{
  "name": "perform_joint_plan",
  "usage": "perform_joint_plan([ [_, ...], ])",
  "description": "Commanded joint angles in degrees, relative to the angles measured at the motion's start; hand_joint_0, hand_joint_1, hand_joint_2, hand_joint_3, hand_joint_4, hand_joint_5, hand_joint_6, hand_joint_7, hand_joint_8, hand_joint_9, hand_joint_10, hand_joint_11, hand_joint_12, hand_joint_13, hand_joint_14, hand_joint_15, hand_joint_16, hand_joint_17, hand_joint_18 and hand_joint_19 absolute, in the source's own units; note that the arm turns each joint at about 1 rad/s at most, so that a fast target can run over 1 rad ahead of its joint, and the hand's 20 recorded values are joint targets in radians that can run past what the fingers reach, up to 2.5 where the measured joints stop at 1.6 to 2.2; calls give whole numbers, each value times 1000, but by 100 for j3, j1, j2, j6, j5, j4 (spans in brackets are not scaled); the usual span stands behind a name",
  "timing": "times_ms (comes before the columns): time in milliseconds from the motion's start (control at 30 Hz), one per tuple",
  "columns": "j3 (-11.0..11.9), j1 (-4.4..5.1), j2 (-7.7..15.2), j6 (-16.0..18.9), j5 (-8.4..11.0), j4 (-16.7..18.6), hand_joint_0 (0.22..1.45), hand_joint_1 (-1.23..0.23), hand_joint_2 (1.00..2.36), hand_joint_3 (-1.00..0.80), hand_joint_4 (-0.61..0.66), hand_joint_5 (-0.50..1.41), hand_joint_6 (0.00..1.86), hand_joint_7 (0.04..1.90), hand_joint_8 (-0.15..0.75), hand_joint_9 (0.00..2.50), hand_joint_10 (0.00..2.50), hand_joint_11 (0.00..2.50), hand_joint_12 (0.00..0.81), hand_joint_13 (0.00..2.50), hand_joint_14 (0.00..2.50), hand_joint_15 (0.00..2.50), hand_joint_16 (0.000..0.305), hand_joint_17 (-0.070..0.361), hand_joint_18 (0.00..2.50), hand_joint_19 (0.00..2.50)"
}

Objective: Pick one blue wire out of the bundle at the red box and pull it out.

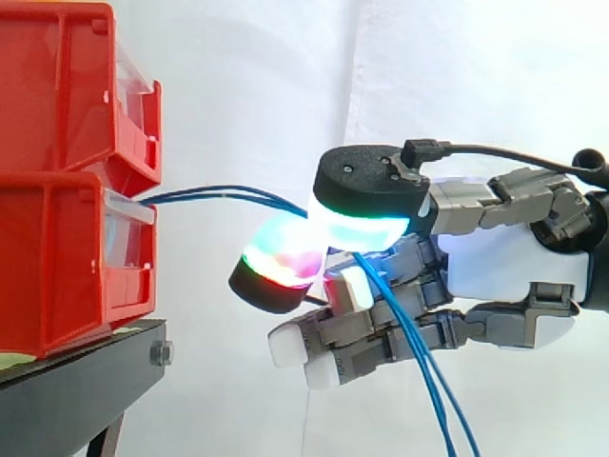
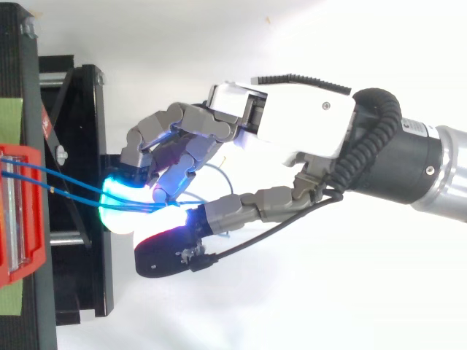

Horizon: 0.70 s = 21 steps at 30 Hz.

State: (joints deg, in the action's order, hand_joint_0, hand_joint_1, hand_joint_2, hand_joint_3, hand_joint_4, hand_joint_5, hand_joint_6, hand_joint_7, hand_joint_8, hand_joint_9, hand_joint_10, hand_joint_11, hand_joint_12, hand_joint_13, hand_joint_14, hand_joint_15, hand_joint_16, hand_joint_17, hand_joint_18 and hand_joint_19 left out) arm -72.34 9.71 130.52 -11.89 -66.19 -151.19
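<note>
Thin blue wires (image 1: 219, 193) run out of the lower red box (image 1: 57, 267) and stretch level to my hand (image 1: 495, 276). The hand is level with the box's front, a short way to its right. A black-backed pad glowing cyan (image 1: 366, 190) and a pad glowing green and red (image 1: 281, 262) close on the wires where they meet. Behind the pinch, the wires hang down past the curled fingers (image 1: 419, 362). From above, two blue wires (image 2: 73, 197) cross from the red box (image 2: 18, 219) to the glowing pads under my hand (image 2: 292, 124).
A second red box (image 1: 57, 86) is stacked on the lower one. Both rest on a black stand (image 1: 76, 390) whose frame (image 2: 80, 146) lies below the wires. A white curtain hangs behind.
</note>
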Motion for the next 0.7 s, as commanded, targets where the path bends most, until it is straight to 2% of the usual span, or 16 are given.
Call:
perform_joint_plan([
  [0,0,-4,0,12,-8,2,679,-882,1015,-278,132,-176,874,758,275,989,30,876,384,672,20,448,60,135,433,494],
  [100,0,-4,0,12,-8,11,691,-890,1016,-271,191,-182,877,753,273,980,30,868,384,672,21,449,60,135,441,485],
  [167,0,-4,0,12,1,11,642,-837,1015,-291,252,-177,865,765,280,1000,30,872,386,670,19,451,60,136,434,508],
  [233,0,-4,0,12,-8,11,561,-699,1011,-345,268,-135,787,878,294,1069,30,821,402,678,20,461,62,140,409,555],
  [400,0,-4,0,12,-17,11,504,-502,1001,-489,261,-105,735,965,306,1132,27,786,424,723,20,458,66,148,454,572],
  [500,0,-4,0,12,-17,11,505,-491,1000,-492,254,-101,732,978,307,1146,30,794,423,728,21,466,65,147,454,573],
  [633,0,-4,-9,12,-17,11,586,-663,1012,-331,197,-115,782,949,298,1136,30,807,402,721,22,467,60,136,440,587],
  [667,0,-4,0,12,-17,11,587,-668,1013,-318,188,-116,785,952,297,1132,30,812,398,719,20,471,60,135,442,578],
])
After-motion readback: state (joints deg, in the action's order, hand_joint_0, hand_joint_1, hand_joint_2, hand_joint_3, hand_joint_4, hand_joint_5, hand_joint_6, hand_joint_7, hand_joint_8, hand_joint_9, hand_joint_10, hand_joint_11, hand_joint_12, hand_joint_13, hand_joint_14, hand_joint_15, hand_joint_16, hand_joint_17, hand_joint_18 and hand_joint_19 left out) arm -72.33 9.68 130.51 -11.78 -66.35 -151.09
